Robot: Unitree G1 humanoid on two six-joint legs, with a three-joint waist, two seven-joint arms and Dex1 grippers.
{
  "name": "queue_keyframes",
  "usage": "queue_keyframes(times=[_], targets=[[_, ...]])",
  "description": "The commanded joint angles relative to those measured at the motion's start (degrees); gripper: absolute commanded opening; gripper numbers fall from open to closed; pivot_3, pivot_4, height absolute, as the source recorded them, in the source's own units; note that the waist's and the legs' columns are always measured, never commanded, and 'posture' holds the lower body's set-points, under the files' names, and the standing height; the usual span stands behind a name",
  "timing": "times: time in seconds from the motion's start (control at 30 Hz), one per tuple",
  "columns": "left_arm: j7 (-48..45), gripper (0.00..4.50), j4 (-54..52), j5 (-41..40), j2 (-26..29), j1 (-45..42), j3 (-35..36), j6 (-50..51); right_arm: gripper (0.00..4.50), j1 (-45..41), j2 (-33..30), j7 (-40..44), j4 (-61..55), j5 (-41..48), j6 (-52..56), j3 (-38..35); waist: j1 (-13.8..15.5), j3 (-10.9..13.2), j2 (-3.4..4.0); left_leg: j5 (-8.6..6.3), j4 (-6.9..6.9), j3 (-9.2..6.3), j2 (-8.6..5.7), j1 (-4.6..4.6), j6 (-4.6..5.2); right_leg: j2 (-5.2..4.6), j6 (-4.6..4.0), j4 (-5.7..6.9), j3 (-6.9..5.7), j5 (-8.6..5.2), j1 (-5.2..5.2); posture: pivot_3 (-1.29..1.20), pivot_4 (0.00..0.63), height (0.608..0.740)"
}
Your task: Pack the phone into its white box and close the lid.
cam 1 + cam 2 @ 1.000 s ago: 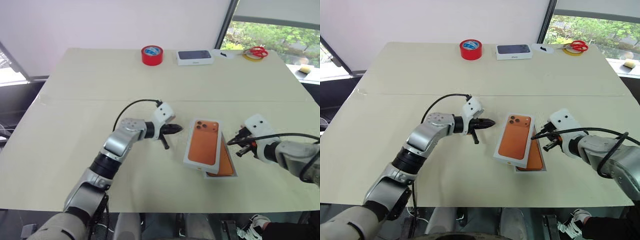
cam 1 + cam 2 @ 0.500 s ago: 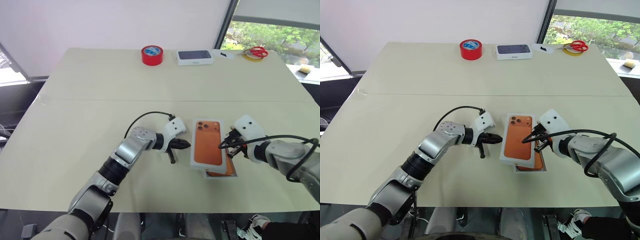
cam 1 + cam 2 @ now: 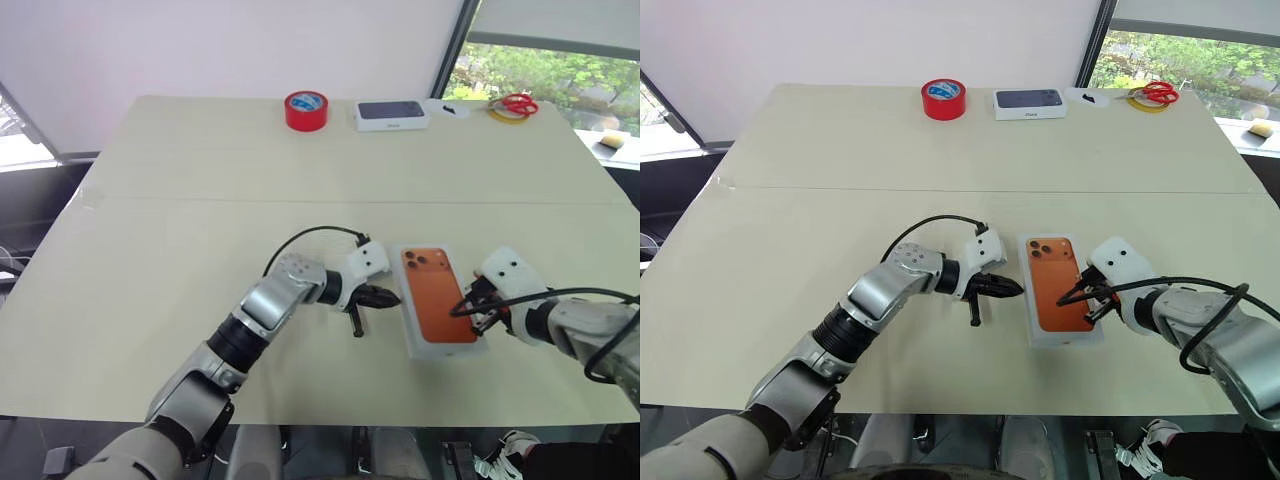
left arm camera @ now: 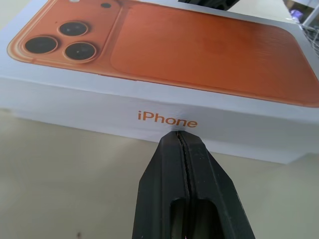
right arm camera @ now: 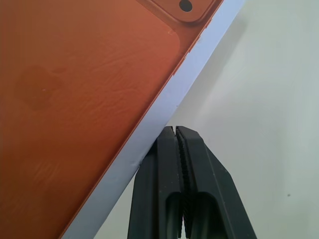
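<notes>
Lid now sits square over the white box, flat on the worktop; a second ago it lay skewed across the tray, with the orange of the tray's contents poking out at the near right corner. That offset is gone: from the head views I see one stacked outline, no orange showing beyond the lid's edge. The phone itself is covered, presumably inside.

Left tool is clenched, empty, tips pressed on the lid's long side wall right at the printed "iPhone" lettering. It has swung in toward the box from further out on the left. Right tool is also clenched and empty, tips against the opposite long edge, near the end closest to the robot. So the box sits between the two tools, pinched from both sides.

Read: alignment push looks done. What I can't tell is whether the lid is fully seated down or just resting on the tray rim; the left wrist view shows only lid wall. Likely remaining step is a press down on top.

Behind both tools, well apart: red tape roll, second white box with a dark phone print, scissors.
</notes>
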Motion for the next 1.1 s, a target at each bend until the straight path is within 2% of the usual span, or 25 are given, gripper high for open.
queue_keyframes(times=[0.03, 0.43, 0.6, 0.77, 0.97, 1.1], targets=[[-0.8, 0.0, -3.46, -1.03, -1.09, -0.05, -1.0, -0.16, 0.09, 0.31, 0.28, 1.75, -3.38, -0.33, -0.15, -1.55, -0.02, 0.0, 0.0, 0.0, 0.0, 0.0, 0.0, 0.0, 0.0, 0.0, 0.0, 0.0, 0.0, 0.0, 0.0, 0.0, 0.15, 0.73], [-0.62, 0.0, -2.2, 0.2, 0.75, 0.51, -1.5, -1.4, 0.09, 3.18, -0.6, 4.33, -4.2, -4.04, -0.6, -3.33, -0.07, 0.0, 0.0, 0.0, 0.0, -0.01, 0.0, 0.01, 0.0, 0.01, 0.0, 0.0, 0.0, 0.0, 0.0, 0.0, 0.15, 0.73], [1.35, 0.0, -0.55, -4.27, -1.18, -1.54, 5.66, 0.83, 0.09, 6.84, -0.91, 9.75, -3.28, -4.65, -4.32, -11.8, -0.01, 0.0, 0.01, 0.0, 0.01, -0.01, 0.0, 0.01, 0.0, 0.0, 0.0, 0.0, 0.0, 0.0, 0.0, 0.0, 0.15, 0.73], [3.66, 0.0, 1.04, -5.67, -4.59, -3.77, 8.26, 1.7, 0.09, 10.03, 1.96, 15.38, -6.25, -0.83, -6.0, -17.08, 0.07, 0.0, -0.01, 0.0, 0.02, -0.05, -0.02, 0.02, 0.0, 0.01, 0.01, 0.0, -0.02, 0.0, 0.07, 0.0, 0.15, 0.73], [4.93, 0.0, 7.0, 0.81, -5.37, -5.31, 1.5, -2.37, 0.09, 14.46, 4.5, 14.73, -9.76, -1.68, -5.82, -12.45, -0.05, -0.01, -0.01, 0.0, 0.01, -0.07, -0.03, 0.08, 0.0, 0.02, 0.01, 0.0, -0.04, 0.0, 0.12, 0.0, 0.15, 0.73], [3.79, 0.0, 7.41, 0.96, -4.97, -5.48, 1.65, -3.35, 0.09, 14.25, 5.56, 12.22, -9.51, -3.63, -5.56, -10.11, -0.1, -0.02, -0.01, 0.0, 0.02, -0.1, -0.02, 0.09, 0.0, 0.02, 0.0, 0.0, -0.04, 0.0, 0.12, 0.0, 0.15, 0.73]])
